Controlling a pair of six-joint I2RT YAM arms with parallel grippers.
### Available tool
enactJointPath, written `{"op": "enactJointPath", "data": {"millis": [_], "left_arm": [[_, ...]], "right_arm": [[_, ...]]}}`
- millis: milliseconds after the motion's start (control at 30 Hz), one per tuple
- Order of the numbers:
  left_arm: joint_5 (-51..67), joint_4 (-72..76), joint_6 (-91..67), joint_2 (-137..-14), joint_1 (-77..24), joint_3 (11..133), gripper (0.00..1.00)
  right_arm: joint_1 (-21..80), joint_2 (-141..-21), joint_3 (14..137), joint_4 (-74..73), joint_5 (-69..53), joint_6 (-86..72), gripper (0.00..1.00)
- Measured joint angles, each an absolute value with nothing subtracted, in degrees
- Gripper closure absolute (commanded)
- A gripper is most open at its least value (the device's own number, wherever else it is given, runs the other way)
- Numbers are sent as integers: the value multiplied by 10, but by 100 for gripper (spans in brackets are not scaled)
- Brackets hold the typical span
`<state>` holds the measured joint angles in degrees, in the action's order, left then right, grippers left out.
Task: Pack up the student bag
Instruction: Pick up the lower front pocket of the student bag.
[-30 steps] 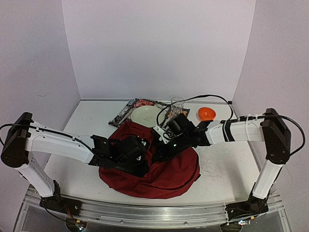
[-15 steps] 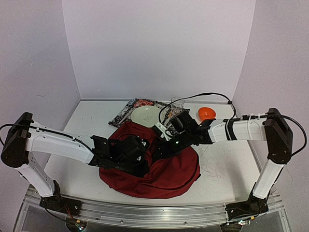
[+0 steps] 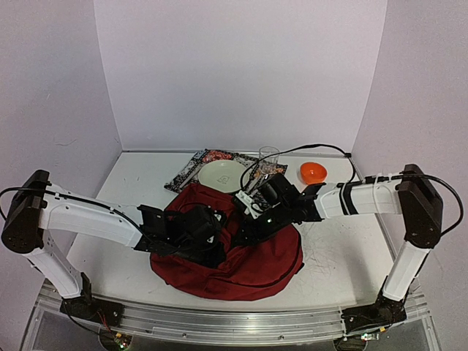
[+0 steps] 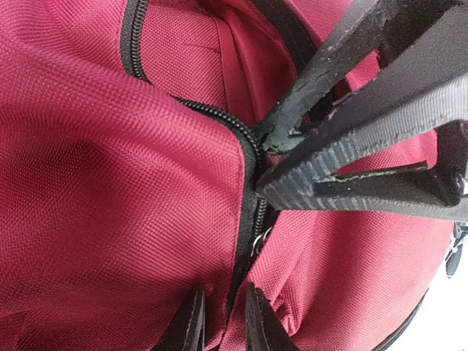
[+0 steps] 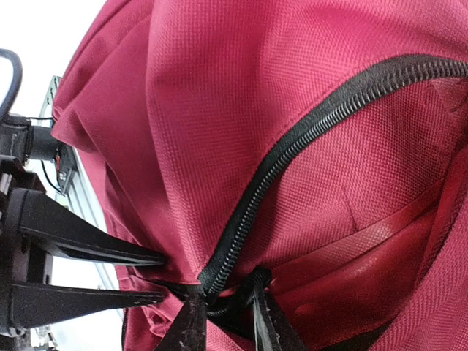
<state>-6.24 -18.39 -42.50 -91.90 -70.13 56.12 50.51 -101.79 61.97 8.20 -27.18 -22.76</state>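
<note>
On their own wrist cameras my left fingers [image 4: 194,325] and right fingers [image 5: 191,322] show only as tips, cut off by the bottom edge. The student bag [image 4: 110,205] overflows the top and bottom of both close views. From above, I cannot see where the fingers meet fabric, the bag covers the near rim of the plate [image 3: 219,172], and the glass [image 3: 268,156] is too faint to make out clearly

Soft, even light from overhead fills my top view: the pale lilac walls [image 3: 241,73] glow flatly, and the soft dark-red fabric backpack [image 3: 248,267] throws only a faint shadow on the white table [image 3: 336,256]. Up close its weave is crisp (every thread shows), while my left pincer [image 4: 223,325] looks softer at the frame's bottom edge.
</note>
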Motion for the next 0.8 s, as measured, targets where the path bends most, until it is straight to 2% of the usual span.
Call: {"op": "enactJointPath", "data": {"millis": [367,433,633,800], "left_arm": [[-63,-184,-425,-919,-701,561,80],[-63,-184,-424,-919,-701,561,80],[-64,-185,-425,-920,-701,561,81],[-63,-184,-425,-921,-701,561,81]], "right_arm": [[513,-1034,642,48,-249,-190,74],[516,-1040,653,36,-244,-184,78],[519,-1048,671,11,-221,-171,99],[524,-1043,672,8,-203,-169,100]]}}
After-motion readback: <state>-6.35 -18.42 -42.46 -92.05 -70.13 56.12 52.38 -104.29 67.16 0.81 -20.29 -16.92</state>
